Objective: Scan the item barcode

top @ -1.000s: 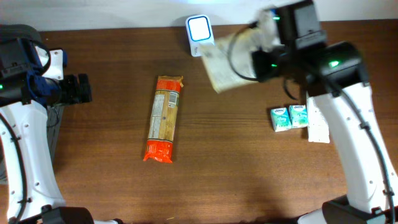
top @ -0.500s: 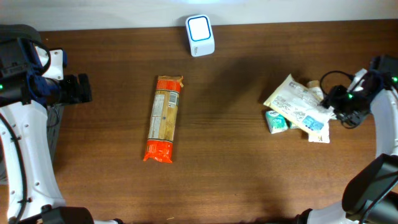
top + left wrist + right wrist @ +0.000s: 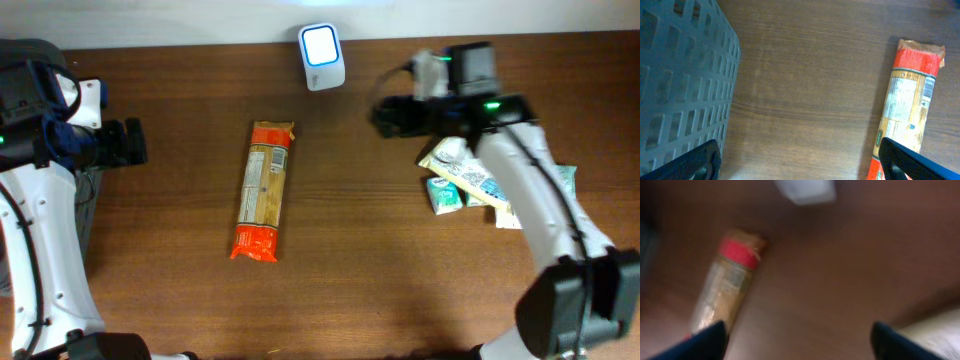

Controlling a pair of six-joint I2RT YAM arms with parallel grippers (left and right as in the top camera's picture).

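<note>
While the right end effector (image 3: 383, 116) hangs open, the packet (image 3: 264, 190) lies on the table (image 3: 380, 260) to its left, long axis across its reach, the open left end effector (image 3: 135, 142) about as near.

On the bench (image 3: 380, 280), the scanner (image 3: 322, 45) stands at the far edge, about midway across. The long packet (image 3: 264, 190) lies left of centre, running near to far. At the right, a flat pouch (image 3: 462, 172) lies partly over small cartons (image 3: 447, 196). A basket (image 3: 680, 80) sits well left of the long packet.
</note>
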